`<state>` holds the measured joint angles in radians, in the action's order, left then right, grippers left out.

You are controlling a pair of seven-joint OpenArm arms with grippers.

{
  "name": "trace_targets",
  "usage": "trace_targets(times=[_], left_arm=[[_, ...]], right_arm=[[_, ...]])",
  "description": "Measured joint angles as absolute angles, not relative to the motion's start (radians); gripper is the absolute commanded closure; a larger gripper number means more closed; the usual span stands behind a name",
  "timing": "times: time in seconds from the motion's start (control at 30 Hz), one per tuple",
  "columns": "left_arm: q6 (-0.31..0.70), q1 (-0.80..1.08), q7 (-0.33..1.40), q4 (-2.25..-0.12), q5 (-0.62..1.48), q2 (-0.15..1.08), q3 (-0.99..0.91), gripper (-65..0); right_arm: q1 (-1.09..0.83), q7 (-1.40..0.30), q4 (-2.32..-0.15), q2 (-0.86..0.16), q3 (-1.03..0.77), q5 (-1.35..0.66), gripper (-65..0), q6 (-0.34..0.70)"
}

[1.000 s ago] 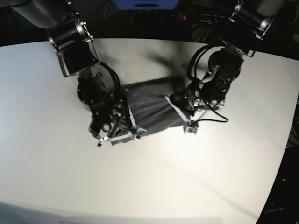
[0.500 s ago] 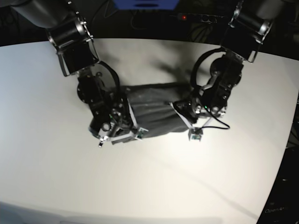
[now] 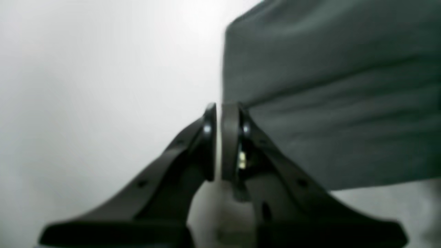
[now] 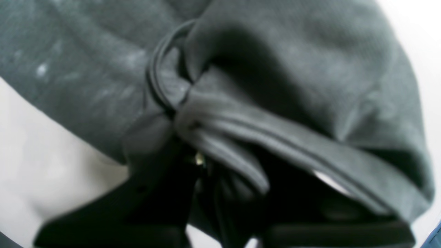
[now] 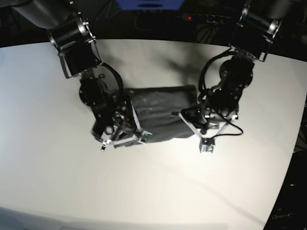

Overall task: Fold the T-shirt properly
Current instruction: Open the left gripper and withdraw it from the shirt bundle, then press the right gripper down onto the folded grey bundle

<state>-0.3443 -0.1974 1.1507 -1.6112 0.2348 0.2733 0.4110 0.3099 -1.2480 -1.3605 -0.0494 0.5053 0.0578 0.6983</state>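
Observation:
The dark grey T-shirt (image 5: 160, 112) lies as a folded, wrinkled bundle in the middle of the white table. My right gripper (image 5: 132, 112) is at the bundle's left edge in the base view. In the right wrist view this gripper (image 4: 174, 103) is shut on a bunched fold of the T-shirt (image 4: 86, 75), and cloth drapes over its fingers. My left gripper (image 5: 183, 115) sits at the bundle's right edge. The left wrist view shows that gripper (image 3: 218, 110) shut with nothing between its fingers, and the T-shirt (image 3: 327, 86) lies just beside its right finger.
The white table (image 5: 144, 191) stretches wide to the front and left. Its curved right edge (image 5: 293, 158) drops off into darkness. A blue object (image 5: 148, 4) and dark cables sit behind the table's far edge. Both arms reach in from the back.
My left arm has drawn back toward the front right, off the shirt. The shirt's right side has come down and spread wider. The right arm has stayed in place.

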Motion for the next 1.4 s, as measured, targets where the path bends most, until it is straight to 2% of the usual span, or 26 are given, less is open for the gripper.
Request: trace_targets(times=[0.27,0.53,0.8,0.97,1.0,1.13,1.23,1.4], left_arm=[[-0.344,-0.184,1.148,-1.692,0.234,0.280,0.410,-3.4],[-0.344,-0.004,1.151,-1.684,0.232,0.361,0.264,-3.4],[-0.340,0.016,0.970,-1.548,0.231,0.392,0.218,-3.4],[-0.346,-0.029,0.957,-1.499,0.212,0.359,0.218,-3.4],[-0.332,-0.034,0.957,-1.497,0.213,0.354,0.219,-3.4],[-0.157,-0.048,0.968,-1.494,0.207,0.340,0.213,-3.4],[-0.103,-0.049,0.959,-1.494,0.199,0.317,0.212,-3.4],[-0.097,-0.061,0.970,-1.493,0.208,0.294,0.218,-3.4]], right_arm=[[0.311,-1.248,-1.361,-0.049,0.505,0.061,-0.4,0.698],[0.318,-1.261,-1.359,-0.049,0.505,0.062,-0.4,0.698],[0.344,-1.303,-1.356,-0.050,0.505,0.069,-0.4,0.698],[0.351,-1.308,-1.356,-0.050,0.505,0.072,-0.4,0.698],[0.350,-1.309,-1.356,-0.050,0.506,0.072,-0.4,0.698],[0.349,-1.308,-1.356,-0.052,0.506,0.072,-0.4,0.698],[0.349,-1.308,-1.356,-0.051,0.506,0.086,-0.4,0.698],[0.319,-1.328,-1.418,-0.046,0.547,0.184,-0.4,0.698]])
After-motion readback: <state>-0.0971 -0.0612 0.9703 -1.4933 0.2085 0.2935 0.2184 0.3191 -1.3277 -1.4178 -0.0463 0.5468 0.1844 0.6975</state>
